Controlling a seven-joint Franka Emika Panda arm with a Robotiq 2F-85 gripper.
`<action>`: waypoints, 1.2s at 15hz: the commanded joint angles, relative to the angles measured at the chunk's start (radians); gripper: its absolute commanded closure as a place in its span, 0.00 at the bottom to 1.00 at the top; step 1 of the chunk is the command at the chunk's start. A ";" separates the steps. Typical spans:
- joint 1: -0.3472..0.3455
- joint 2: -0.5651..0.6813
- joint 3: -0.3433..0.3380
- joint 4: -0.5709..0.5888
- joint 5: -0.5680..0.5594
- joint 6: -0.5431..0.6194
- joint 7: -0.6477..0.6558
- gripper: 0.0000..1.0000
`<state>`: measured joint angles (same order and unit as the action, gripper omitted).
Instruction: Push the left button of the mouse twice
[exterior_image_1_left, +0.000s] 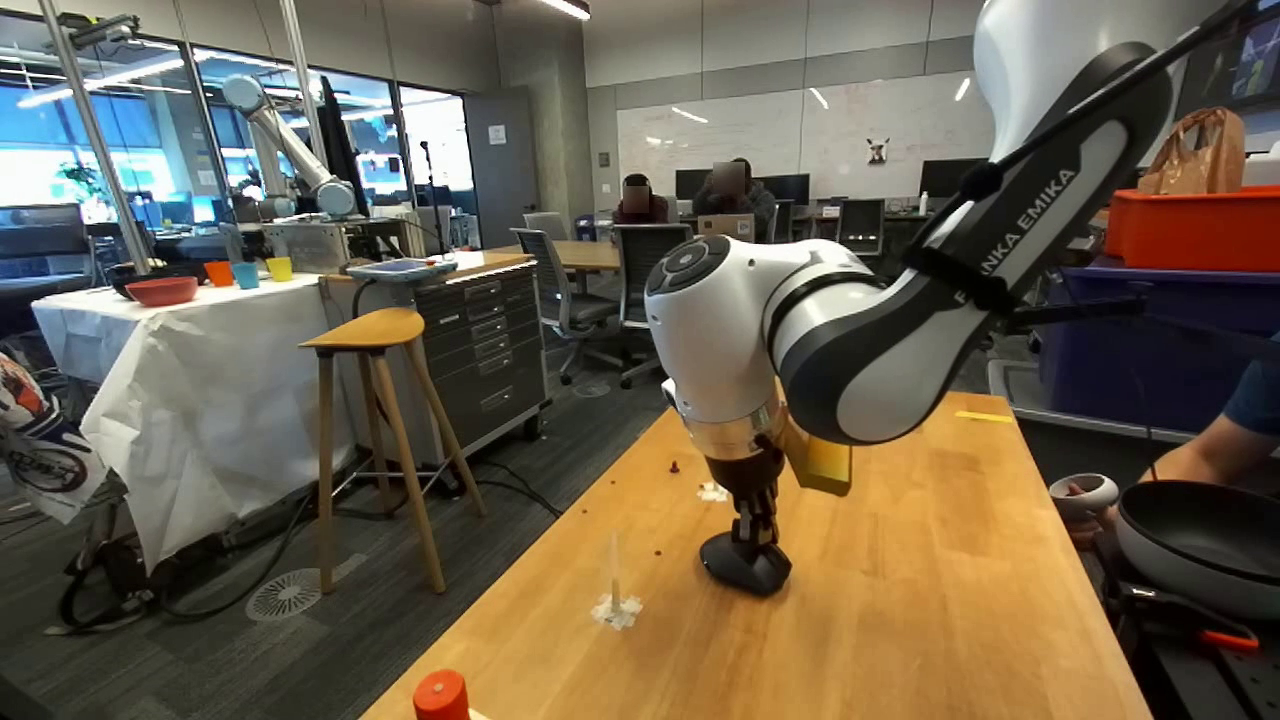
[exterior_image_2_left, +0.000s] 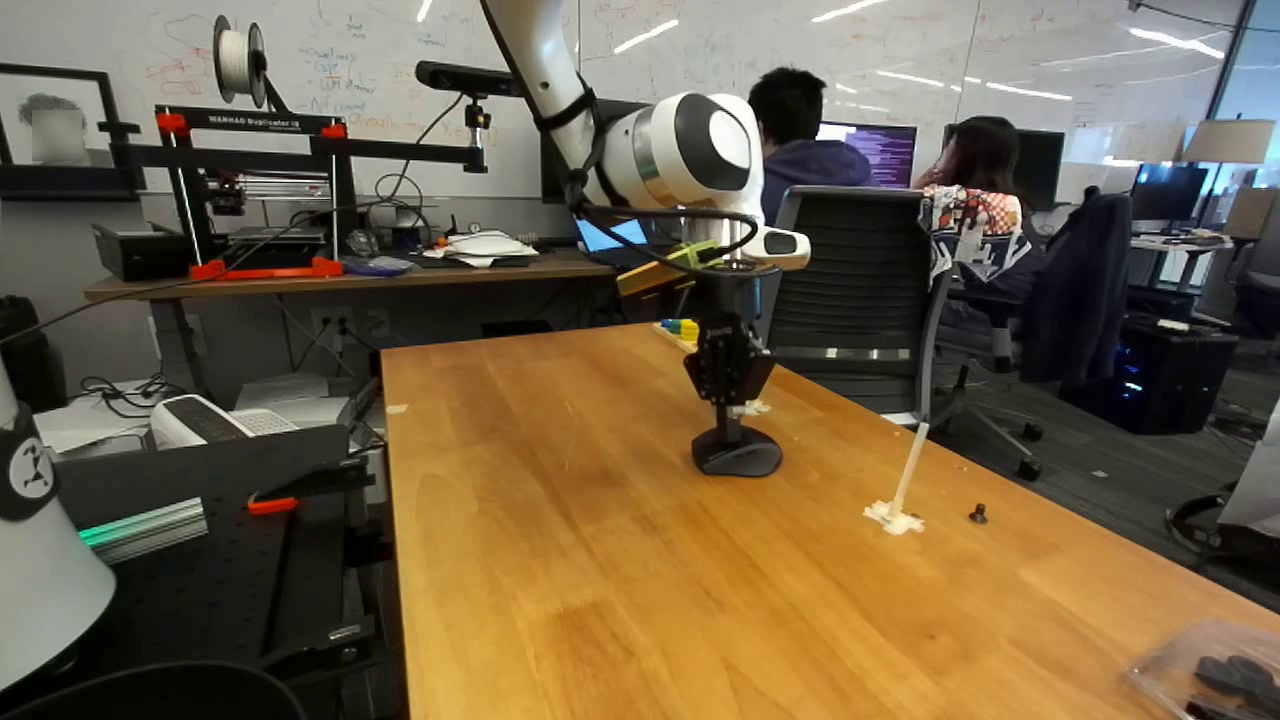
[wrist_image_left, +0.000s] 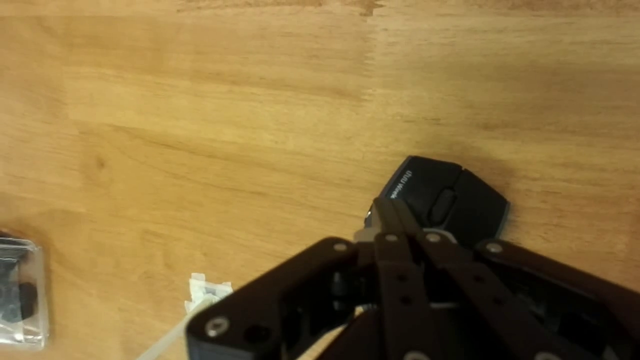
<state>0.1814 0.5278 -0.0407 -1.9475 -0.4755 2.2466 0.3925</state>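
Observation:
The black mouse (exterior_image_1_left: 748, 572) lies on the wooden table under my gripper (exterior_image_1_left: 752, 528). It also shows in an exterior view (exterior_image_2_left: 737, 460) and in the wrist view (wrist_image_left: 480, 207), with its front toward the upper right. The left button (wrist_image_left: 427, 177) is the half with white lettering, left of the scroll wheel. My gripper (wrist_image_left: 388, 202) is shut with nothing between its fingertips. The fingers point down at the mouse's left side, over or behind the left button. In both exterior views the tips meet the mouse's top; pressing cannot be told. The fingers hide the mouse's rear.
A pale upright stick (exterior_image_1_left: 615, 575) stands on a white taped base (exterior_image_2_left: 893, 517) near the mouse. A clear box with dark bits (exterior_image_2_left: 1225, 675) lies near the table's edge. A small dark piece (exterior_image_2_left: 978, 514) and a red-orange capped object (exterior_image_1_left: 441, 695) are on the table.

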 joint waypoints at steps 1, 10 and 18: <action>0.011 0.011 -0.010 0.032 0.022 -0.030 -0.019 1.00; -0.007 -0.149 0.011 -0.039 0.046 -0.002 -0.041 1.00; -0.089 -0.313 0.073 -0.097 0.359 -0.048 -0.280 1.00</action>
<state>0.1341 0.3076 0.0065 -1.9906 -0.2085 2.2323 0.1923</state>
